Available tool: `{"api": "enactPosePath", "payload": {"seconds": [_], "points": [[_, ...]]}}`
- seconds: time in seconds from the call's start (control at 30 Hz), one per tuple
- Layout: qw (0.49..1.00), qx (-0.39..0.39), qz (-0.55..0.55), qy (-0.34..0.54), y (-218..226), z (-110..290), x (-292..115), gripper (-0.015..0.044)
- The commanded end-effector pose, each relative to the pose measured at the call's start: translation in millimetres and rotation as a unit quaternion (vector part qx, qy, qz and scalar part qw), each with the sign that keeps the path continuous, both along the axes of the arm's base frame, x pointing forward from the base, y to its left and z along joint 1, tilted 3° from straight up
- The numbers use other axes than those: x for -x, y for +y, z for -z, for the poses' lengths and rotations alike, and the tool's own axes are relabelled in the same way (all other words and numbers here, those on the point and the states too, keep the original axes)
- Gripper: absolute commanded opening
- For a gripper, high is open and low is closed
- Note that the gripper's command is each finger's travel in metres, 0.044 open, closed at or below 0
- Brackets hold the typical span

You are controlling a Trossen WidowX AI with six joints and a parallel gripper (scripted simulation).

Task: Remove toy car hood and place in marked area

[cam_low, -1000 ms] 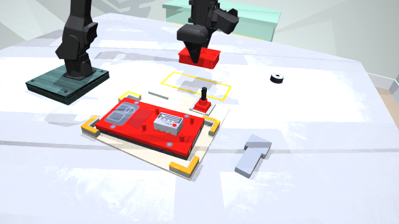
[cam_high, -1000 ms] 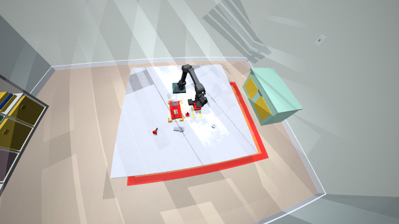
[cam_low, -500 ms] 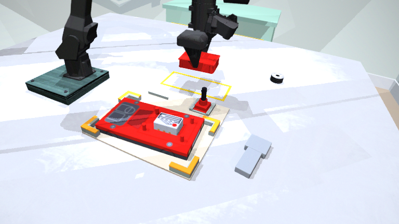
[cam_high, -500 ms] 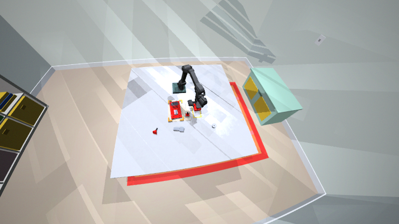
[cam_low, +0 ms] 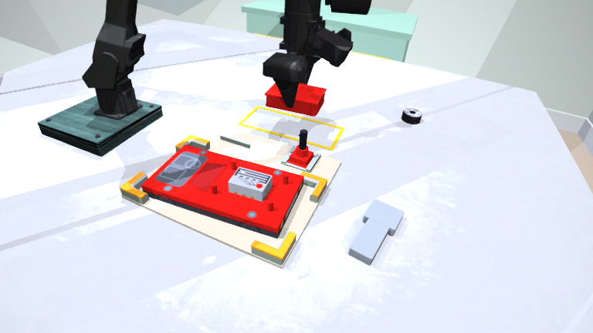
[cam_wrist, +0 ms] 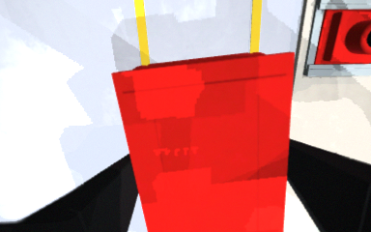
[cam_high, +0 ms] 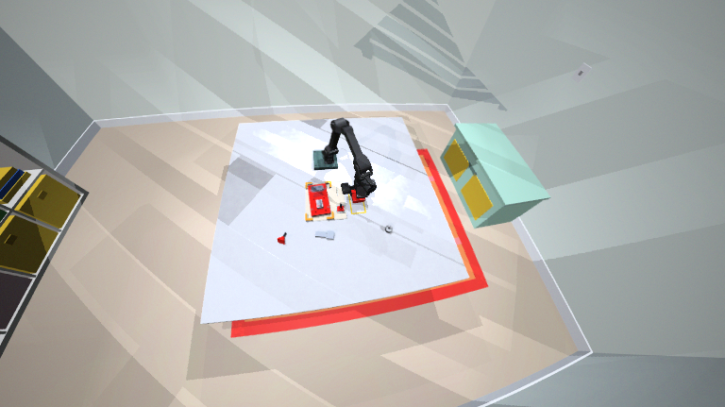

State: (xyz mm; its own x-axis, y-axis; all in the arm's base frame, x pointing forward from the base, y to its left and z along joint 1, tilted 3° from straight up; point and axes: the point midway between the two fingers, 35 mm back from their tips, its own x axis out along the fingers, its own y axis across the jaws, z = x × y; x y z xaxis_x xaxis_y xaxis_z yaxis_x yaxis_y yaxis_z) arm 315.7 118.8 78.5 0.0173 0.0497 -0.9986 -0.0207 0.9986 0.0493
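Right now we have the red hood [cam_low: 306, 95] pinched in our hand [cam_low: 289, 101], its fingers clamped across the part and standing wide on it, so the hood hangs below the wrist and off the table [cam_low: 459, 206]. From the wrist view the hood fills the space ahead of the palm, its long axis running straight out from us, with the two long yellow sides of the marked area [cam_wrist: 139, 31] showing just past its far edge.

What the coming move turns on, as we judge it, is that the marked area [cam_low: 258, 113] does not lie squarely under the hood. In the exterior view it sits below the hand and a little farther out from our base, with only its nearest short edge close beneath what we carry. The wrist view suggests the hood's long axis already lines up with the area's long sides, so we probably need no turn, only a short shift straight ahead along that axis and then a descent.

One thing to mind: the small red peg stand [cam_low: 301, 154] sits just beyond the area, on the car side of the hand.
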Motion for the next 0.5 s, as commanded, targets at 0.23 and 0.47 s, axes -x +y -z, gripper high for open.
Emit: {"api": "enactPosePath", "payload": {"seconds": [0.23, 0.47], "points": [[1.000, -0.001, 0.002, 0.003, 0, 10, 2, 0.0000], [1.000, -0.001, 0.002, 0.003, 1, 16, 2, 0.0000]]}}
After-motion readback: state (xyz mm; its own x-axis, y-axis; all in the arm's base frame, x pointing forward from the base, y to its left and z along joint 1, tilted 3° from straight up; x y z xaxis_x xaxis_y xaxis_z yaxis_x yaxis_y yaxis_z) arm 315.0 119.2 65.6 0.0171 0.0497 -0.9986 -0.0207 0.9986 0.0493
